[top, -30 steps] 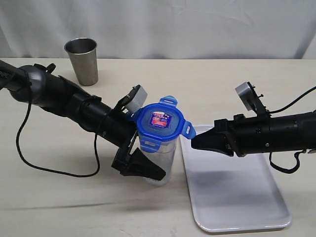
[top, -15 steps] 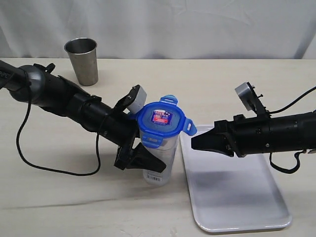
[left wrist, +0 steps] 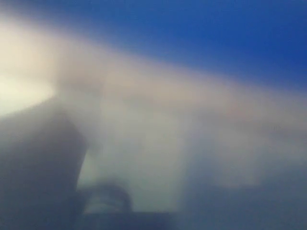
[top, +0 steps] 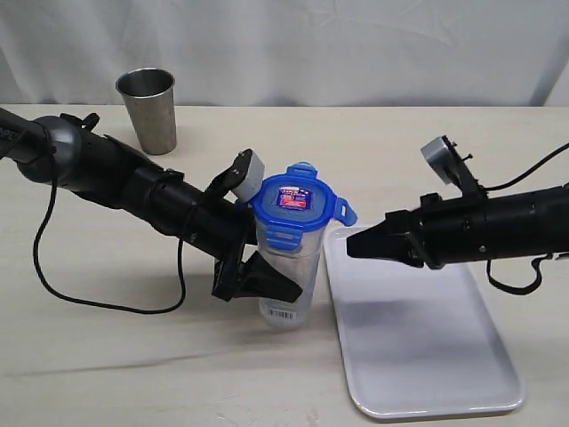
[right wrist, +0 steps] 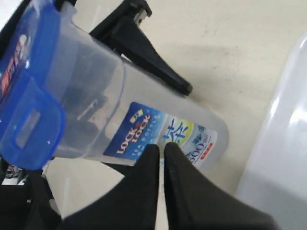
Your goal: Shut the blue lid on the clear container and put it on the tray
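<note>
The clear container (top: 289, 271) stands nearly upright just left of the tray (top: 427, 356), with the blue lid (top: 296, 205) sitting on its mouth and its side flaps sticking outward. My left gripper (top: 265, 283) is shut on the container's lower body, one black finger across its front. The left wrist view is a blur of blue lid (left wrist: 201, 28) and pale container wall (left wrist: 144, 143). My right gripper (top: 351, 249) is shut and holds nothing, its tip a short way right of the container, above the tray's back left corner. The right wrist view shows its tips (right wrist: 160, 148) near the container's label (right wrist: 158, 134).
A steel cup (top: 148, 108) stands at the back left of the table. The left arm's black cable (top: 98, 307) loops over the table at the left. The white tray's rim (right wrist: 283, 139) lies beside the container's base.
The left gripper has brought the container from a lean to nearly upright and a little to the right. The right arm has tilted up slightly, its gripper still shut.
</note>
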Motion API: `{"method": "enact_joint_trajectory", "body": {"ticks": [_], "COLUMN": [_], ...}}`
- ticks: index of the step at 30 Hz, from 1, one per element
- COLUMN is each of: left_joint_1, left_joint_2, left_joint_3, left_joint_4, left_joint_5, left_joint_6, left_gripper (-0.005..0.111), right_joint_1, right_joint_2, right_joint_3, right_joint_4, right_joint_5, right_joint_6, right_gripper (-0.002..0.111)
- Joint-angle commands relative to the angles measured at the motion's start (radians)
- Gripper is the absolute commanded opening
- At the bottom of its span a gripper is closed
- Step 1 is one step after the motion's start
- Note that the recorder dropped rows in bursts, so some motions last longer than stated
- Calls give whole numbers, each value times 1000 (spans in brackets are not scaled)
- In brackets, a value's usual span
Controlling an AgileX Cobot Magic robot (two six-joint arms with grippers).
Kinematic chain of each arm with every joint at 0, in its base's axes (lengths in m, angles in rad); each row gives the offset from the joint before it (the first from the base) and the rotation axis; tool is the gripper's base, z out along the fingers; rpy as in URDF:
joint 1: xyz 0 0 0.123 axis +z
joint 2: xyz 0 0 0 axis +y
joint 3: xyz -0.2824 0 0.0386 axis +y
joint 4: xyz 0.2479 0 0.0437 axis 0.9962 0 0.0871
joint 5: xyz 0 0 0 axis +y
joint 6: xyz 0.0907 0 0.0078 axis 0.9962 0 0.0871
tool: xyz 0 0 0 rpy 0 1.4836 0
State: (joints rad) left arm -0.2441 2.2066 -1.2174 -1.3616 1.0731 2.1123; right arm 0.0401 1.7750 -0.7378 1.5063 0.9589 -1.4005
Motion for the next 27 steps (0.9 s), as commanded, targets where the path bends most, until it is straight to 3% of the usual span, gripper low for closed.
{"method": "enact_joint_trajectory", "body": {"ticks": [1,5,9,13,15,17,18,19,20,21,22,23,24,26,27], "left_joint_1": [-1,-1,-1,-1,-1,-1,-1,-1,-1,-1,-1,-1,-1,-1,-1], "left_joint_2": [0,0,0,0,0,0,0,0,0,0,0,0,0,0,0], "left_joint_3": [-5,-10,-34,-53,-53,-53,-53,-53,-53,-53,-53,-53,-53,-53,-53], "left_joint_4": [4,-110,-120,-146,-150,-141,-139,-139,-139,-139,-140,-140,-140,-140,-140], "left_joint_5": [-89,-248,-277,-319,-362,-349,-349,-349,-349,-349,-348,-343,-343,-343,-343], "left_joint_6": [31,31,31,31,31,31,31,31,31,31,31,31,31,31,31], "left_gripper": [0,0,0,0,0,0,0,0,0,0,0,0,0,0,0], "right_joint_1": [-5,-5,-5,-5,-3,37,84,113,143,170,170,170,170,201,250], "right_joint_2": [-80,-168,-236,-290,-306,-306,-306,-306,-293,-258,-228,-173,-143,-93,-83], "right_joint_3": [-44,-70,-80,-108,-176,-359,-453,-487,-520,-566,-609,-686,-728,-787,-787], "right_joint_4": [-45,-193,-274,-265,-334,-855,-1336,-1611,-1832,-1873,-1745,-1397,-1213,-1011,-1032], "right_joint_5": [-159,-314,-369,-382,-378,-402,-404,-362,-263,-118,-73,8,43,80,76], "right_joint_6": [57,216,290,311,483,865,1300,1556,1747,1777,1660,1362,1237,1165,1165], "right_gripper": [4,4,5,24,38,38,38,38,38,38,38,38,38,38,38]}}
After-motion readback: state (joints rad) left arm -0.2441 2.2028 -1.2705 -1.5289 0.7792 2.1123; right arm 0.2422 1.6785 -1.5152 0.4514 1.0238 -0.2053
